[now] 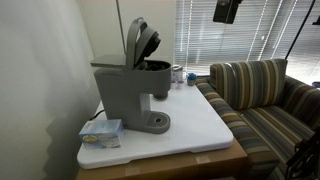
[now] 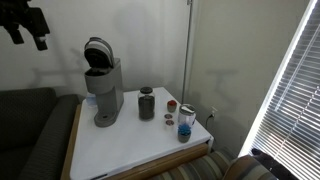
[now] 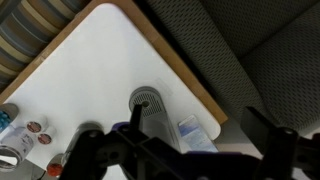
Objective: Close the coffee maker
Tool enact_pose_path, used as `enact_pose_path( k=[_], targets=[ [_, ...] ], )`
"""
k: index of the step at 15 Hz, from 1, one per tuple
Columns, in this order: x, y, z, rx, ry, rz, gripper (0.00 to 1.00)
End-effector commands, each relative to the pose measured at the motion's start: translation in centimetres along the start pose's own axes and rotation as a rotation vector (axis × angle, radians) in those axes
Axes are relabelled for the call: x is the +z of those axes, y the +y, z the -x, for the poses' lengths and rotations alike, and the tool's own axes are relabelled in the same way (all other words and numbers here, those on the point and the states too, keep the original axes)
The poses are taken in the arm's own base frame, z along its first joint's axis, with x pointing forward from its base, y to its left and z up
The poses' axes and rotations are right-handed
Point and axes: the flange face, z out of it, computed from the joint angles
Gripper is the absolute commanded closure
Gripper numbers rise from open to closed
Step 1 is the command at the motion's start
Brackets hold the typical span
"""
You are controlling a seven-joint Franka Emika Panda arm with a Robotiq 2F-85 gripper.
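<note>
The grey coffee maker [image 1: 124, 90] stands on the white table top [image 1: 200, 125], near its wall-side edge. Its hinged lid [image 1: 139, 40] is raised upright, leaving the dark brew head exposed. It shows the same way in the other exterior view [image 2: 103, 92], with the lid [image 2: 97, 50] up. In the wrist view I look down on its round drip base [image 3: 145, 98]. My gripper [image 1: 227, 10] hangs high above the table, well clear of the machine, and also shows at the top of an exterior view [image 2: 25, 25]. In the wrist view its dark fingers [image 3: 180, 160] stand wide apart and hold nothing.
A small blue-white box [image 1: 102, 131] lies by the machine's base, and shows in the wrist view [image 3: 196, 130]. A dark canister [image 2: 147, 103], a jar [image 2: 186, 122] and small pods [image 2: 172, 105] stand on the table. A striped sofa [image 1: 265, 95] and a dark couch [image 2: 30, 130] flank it.
</note>
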Motion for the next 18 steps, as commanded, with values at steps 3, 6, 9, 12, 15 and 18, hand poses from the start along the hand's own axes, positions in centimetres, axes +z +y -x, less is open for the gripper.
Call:
enact_pose_path(
  k=[3,6,9,12,15,18],
  targets=[
    [-2.8,0.7,-1.1,0.018,0.0,0.036,0.0],
    [-5.3,1.7,-3.7,0.003,-0.028,0.082,0.0],
    [-7.4,2.7,-7.1,-0.026,-0.057,0.088,0.0],
    [-8.4,1.9,-6.6,-0.036,-0.015,0.09,0.0],
    [-8.0,1.9,-7.5,-0.038,-0.017,0.089,0.0],
    [-7.9,2.8,-8.9,-0.005,0.024,0.078,0.0]
  ],
)
